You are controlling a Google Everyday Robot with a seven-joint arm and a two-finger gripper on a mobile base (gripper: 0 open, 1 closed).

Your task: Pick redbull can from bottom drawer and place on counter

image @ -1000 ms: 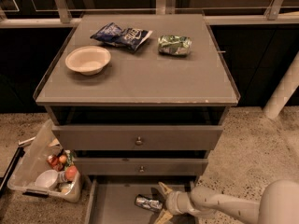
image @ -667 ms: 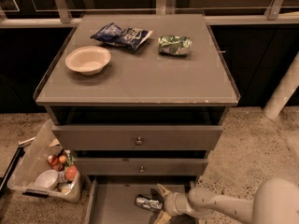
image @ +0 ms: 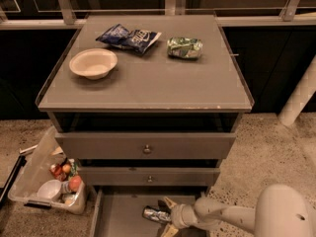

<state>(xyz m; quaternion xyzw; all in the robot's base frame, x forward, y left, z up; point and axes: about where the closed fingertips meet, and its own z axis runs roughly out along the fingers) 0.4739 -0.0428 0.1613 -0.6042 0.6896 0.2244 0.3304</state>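
Note:
The redbull can (image: 154,214) lies on its side on the floor of the open bottom drawer (image: 118,216), at the lower middle of the camera view. My gripper (image: 167,216) reaches into the drawer from the right. It is open, with one finger above and one below the can's right end. The counter (image: 148,78) is the grey top of the cabinet, well above the gripper.
On the counter lie a beige bowl (image: 93,62), a blue chip bag (image: 128,37) and a green can. Two knobbed drawers (image: 146,146) are shut above the open one. A clear bin of items (image: 49,184) stands on the floor at left.
The arm's white body has shifted slightly left. The gripper stays at the can's right end and the can has not moved.

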